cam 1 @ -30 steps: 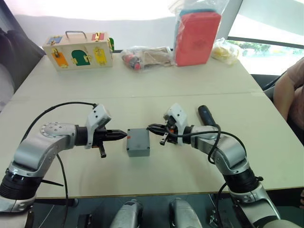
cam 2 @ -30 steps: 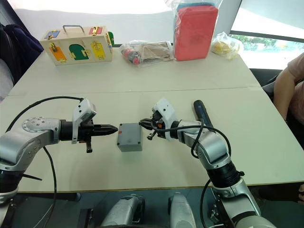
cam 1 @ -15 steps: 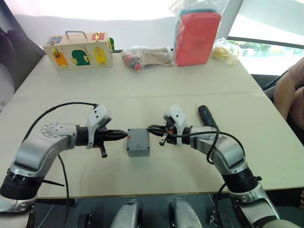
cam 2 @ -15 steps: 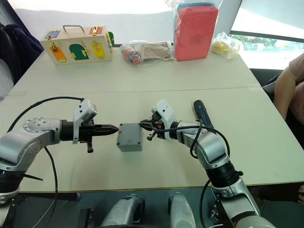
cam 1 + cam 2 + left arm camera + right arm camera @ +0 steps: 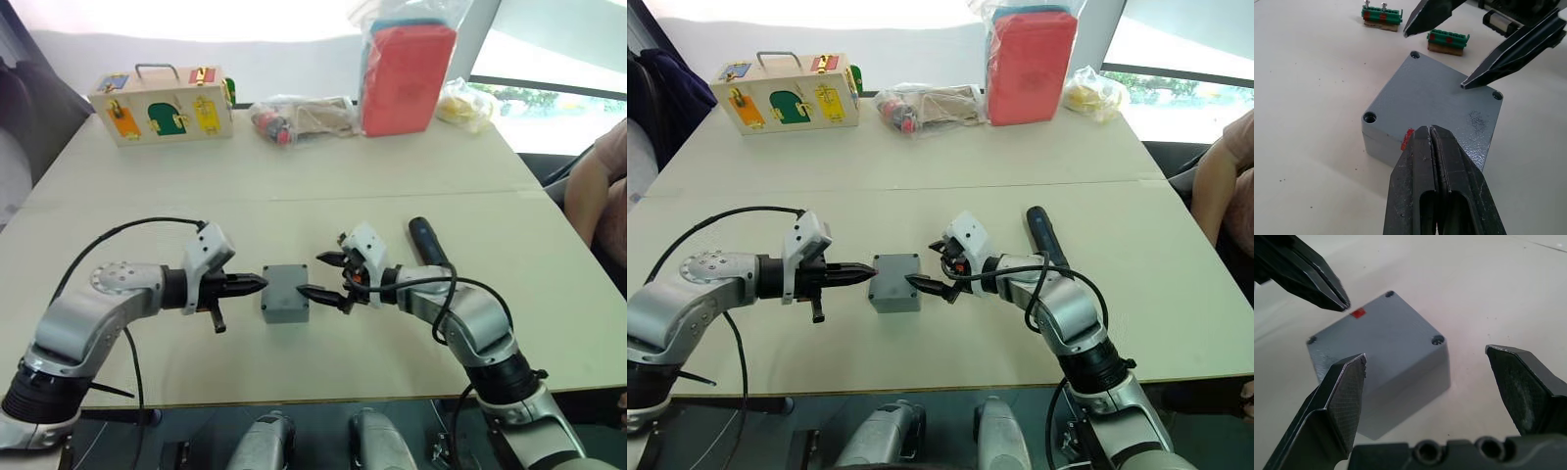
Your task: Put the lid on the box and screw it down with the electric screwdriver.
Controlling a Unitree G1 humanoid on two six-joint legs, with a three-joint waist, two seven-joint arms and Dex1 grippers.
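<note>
Grey square plastic box (image 5: 285,293), lid on, sits on the worktop (image 5: 294,186) between my claws: left claw (image 5: 257,285) pinched together at its side, right claw (image 5: 322,276) spread wide opposite.

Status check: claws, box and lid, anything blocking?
Left claw shut, tip at box edge. Right claw open beside it. Lid on box. Electric screwdriver on table behind right arm. Nothing blocking.

small grey square plastic box (image 5: 895,282) mid beige worktop (image 5: 921,166) | left pincer (image 5: 862,273) tips closed beside it | right pincer (image 5: 927,267) spread wide
</note>
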